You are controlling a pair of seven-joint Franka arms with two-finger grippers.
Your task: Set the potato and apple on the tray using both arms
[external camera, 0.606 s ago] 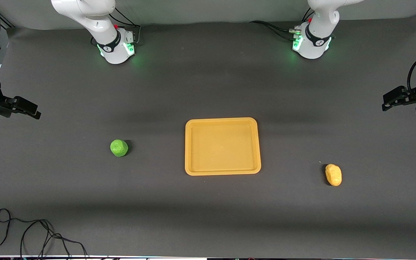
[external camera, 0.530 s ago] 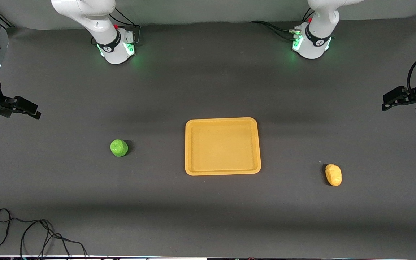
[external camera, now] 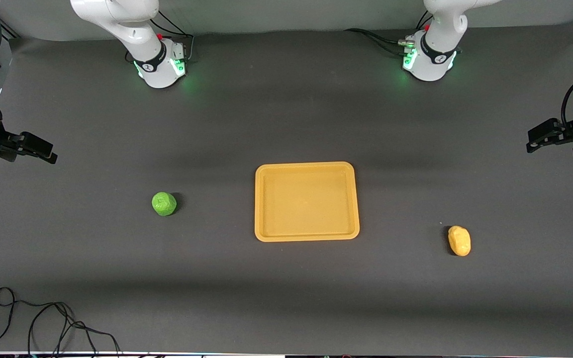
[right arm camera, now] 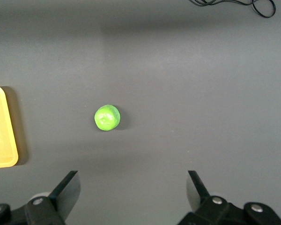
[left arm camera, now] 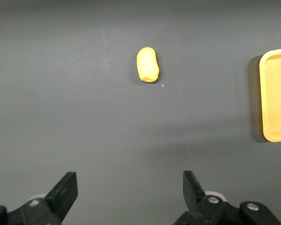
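The yellow-orange tray [external camera: 306, 233] lies flat at the table's middle and holds nothing. The green apple [external camera: 164, 204] sits on the mat toward the right arm's end; it also shows in the right wrist view [right arm camera: 107, 117]. The yellow-orange potato [external camera: 459, 240] lies toward the left arm's end, a little nearer the front camera than the tray; it shows in the left wrist view [left arm camera: 147, 64]. My right gripper [external camera: 43, 153] is open and empty, up over the table's edge at its own end [right arm camera: 132, 185]. My left gripper [external camera: 535, 139] is open and empty over its own end [left arm camera: 130, 187].
A black cable [external camera: 43, 318] lies looped on the mat near the front edge at the right arm's end. The two arm bases [external camera: 159, 64] [external camera: 428, 59] stand with green lights along the back of the dark mat.
The right gripper has shifted very slightly; the left arm, apple, potato and tray have not moved.
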